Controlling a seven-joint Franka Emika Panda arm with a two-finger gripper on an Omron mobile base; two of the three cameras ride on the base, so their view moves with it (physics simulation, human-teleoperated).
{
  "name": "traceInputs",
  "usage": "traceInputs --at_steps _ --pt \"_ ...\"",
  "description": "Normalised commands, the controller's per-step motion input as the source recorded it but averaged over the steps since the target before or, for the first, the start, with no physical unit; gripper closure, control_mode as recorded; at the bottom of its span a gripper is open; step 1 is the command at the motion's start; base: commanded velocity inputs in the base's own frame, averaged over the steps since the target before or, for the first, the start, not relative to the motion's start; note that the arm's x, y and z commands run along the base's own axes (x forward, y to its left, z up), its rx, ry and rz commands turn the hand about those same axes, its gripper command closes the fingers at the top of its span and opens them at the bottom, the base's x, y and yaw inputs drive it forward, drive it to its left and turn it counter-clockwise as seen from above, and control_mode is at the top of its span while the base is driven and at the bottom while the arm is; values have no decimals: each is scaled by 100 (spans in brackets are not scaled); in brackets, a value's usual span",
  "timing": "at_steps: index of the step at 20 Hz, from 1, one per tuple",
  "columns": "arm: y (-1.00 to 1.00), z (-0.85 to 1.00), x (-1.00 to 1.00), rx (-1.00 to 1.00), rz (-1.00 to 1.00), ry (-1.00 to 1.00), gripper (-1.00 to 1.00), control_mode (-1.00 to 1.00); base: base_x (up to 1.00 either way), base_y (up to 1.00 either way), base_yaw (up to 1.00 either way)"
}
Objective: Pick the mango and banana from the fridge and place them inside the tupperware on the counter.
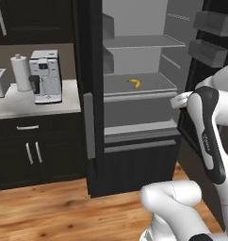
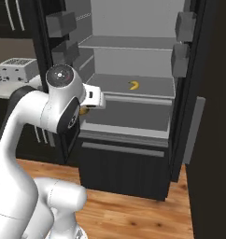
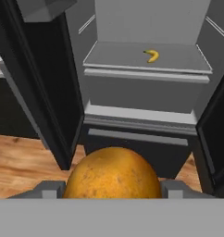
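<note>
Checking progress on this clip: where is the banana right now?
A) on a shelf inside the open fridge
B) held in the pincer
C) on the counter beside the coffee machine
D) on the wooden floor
A: the banana lies on a grey fridge shelf, while the pincer holds the mango.

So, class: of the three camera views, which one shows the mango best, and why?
The hand view: the mango sits large and close between the gripper's fingertips, its speckled orange skin plain. The right base view shows just a sliver of orange beside the arm; in the left base view the arm hides it.
</note>
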Motion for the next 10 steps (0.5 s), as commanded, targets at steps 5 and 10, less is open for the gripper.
traceInputs --at_steps 5,10 --pt "0 0 0 0 0 0 100 100 -36 75 0" --pt "0 0 0 0 0 0 100 100 -4 100 0"
